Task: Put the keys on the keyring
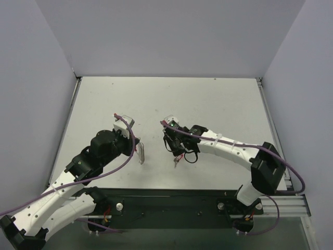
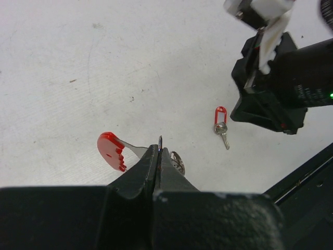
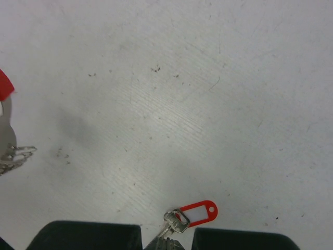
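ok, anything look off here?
Possibly: the right gripper is shut, yet the small flat silver key with its red oblong tag seems to lie free on the table beside it. Looks like a missed grasp.

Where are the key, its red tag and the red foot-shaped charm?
key [image 3: 174,223], right wrist view, silver head.
red tag [image 3: 199,213], right wrist view, white label window.
red foot-shaped charm [image 2: 110,151], left wrist view, flat middle.
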Controlling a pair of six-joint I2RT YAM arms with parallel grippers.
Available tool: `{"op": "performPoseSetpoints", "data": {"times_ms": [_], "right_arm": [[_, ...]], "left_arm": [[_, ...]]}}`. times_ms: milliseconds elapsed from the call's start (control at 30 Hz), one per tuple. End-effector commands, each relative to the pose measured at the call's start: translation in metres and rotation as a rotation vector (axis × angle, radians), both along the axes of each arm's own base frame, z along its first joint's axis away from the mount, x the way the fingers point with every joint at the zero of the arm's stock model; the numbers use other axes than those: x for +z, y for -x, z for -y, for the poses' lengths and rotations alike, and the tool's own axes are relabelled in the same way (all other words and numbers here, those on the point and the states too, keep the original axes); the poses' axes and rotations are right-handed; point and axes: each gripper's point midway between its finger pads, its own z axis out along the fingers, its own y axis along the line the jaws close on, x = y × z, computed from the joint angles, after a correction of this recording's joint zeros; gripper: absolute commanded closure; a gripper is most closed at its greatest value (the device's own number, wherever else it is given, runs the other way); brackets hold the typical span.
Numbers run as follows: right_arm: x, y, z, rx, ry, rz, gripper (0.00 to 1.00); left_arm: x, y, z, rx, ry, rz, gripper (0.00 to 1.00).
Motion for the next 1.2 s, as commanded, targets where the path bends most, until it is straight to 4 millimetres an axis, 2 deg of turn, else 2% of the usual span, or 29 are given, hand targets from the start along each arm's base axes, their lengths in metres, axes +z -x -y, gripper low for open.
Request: {"op": "performPoseSetpoints", "data": {"times_ms": [0,67,100,167,233,300,433,700,800,867,933,967,1033,1167], "right_arm": [[0.023,-0.001,0.012,0.009,-0.057,0.035,1.0],[0.018,0.002,0.013,-0.008,-0.083,-0.02,1.0],[0.011,0.003,0.013,-0.012,-0.075,-0.048,0.88],[0.002,0.01,0.01,-0.001,-0.058,-0.085,0.56],[-0.009,0.013,0.009,-0.004,-0.02,-0.09,0.44],[-0.023,0.015,0.007,-0.012,0.024,-0.102,0.36],[-0.043,0.017,0.005,-0.045,0.065,-0.149,0.32],[-0.071,0.012,0.013,-0.113,0.161,-0.17,0.35],[-0.079,0.012,0.013,-0.123,0.18,-0.18,0.42],[-0.085,0.014,0.014,-0.122,0.193,-0.197,0.51],[-0.087,0.014,0.012,-0.114,0.187,-0.2,0.75],[-0.087,0.015,0.012,-0.109,0.183,-0.205,0.81],[-0.081,0.014,0.01,-0.087,0.166,-0.189,0.87],[-0.065,0.014,-0.002,0.032,0.087,-0.171,0.9]], "left_arm": [[0.03,-0.005,0.001,0.008,0.056,0.067,1.0],[0.029,-0.005,0.001,0.008,0.055,0.066,1.0],[0.03,-0.005,0.001,0.006,0.053,0.065,1.0],[0.029,-0.005,0.001,0.007,0.048,0.062,1.0],[0.03,-0.006,0.0,0.015,0.043,0.061,1.0],[0.03,-0.005,-0.002,0.017,0.038,0.061,1.0],[0.029,-0.005,-0.003,0.021,0.035,0.062,1.0],[0.027,-0.005,-0.005,0.024,0.025,0.059,1.0],[0.028,-0.005,-0.004,0.022,0.026,0.061,1.0],[0.029,-0.005,-0.004,0.024,0.026,0.063,1.0],[0.029,-0.005,-0.005,0.025,0.026,0.063,1.0],[0.028,-0.005,-0.005,0.025,0.025,0.062,1.0],[0.029,-0.006,-0.005,0.025,0.025,0.062,1.0],[0.028,-0.007,-0.005,0.028,0.023,0.061,1.0]]}}
